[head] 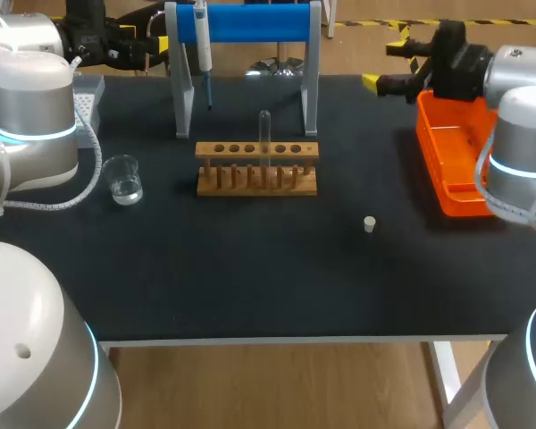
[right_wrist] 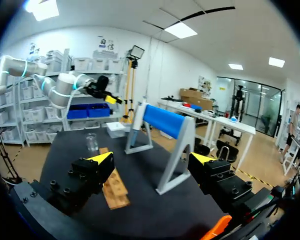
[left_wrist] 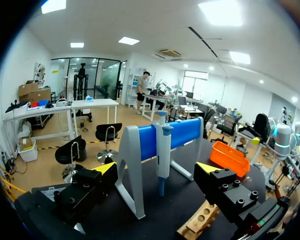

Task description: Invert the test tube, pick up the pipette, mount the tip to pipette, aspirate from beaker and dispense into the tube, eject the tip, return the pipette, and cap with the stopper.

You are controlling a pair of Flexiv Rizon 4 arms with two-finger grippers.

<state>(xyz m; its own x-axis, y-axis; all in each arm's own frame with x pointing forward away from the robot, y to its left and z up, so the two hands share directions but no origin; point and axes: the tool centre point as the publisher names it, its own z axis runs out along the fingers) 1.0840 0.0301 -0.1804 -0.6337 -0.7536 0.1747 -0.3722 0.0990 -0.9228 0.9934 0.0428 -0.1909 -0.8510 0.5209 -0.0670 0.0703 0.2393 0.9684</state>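
A clear test tube (head: 265, 134) stands in the wooden rack (head: 257, 168) at mid-table. The pipette (head: 203, 43) hangs on the blue-barred stand (head: 250, 22) behind the rack. A glass beaker (head: 123, 179) with a little liquid sits to the left, and a small white stopper (head: 370, 224) lies to the right. My left gripper (head: 156, 43) hovers open at the back left, with the pipette (left_wrist: 163, 150) straight ahead of it (left_wrist: 157, 169). Over the back right my right gripper (head: 386, 58) is open and empty, facing the stand (right_wrist: 165, 120) and rack (right_wrist: 115, 187).
An orange tray (head: 456, 165) lies along the right edge under my right arm. A grey tip box (head: 87, 98) sits at the back left, beside my left arm. Bare black tabletop spreads in front of the rack.
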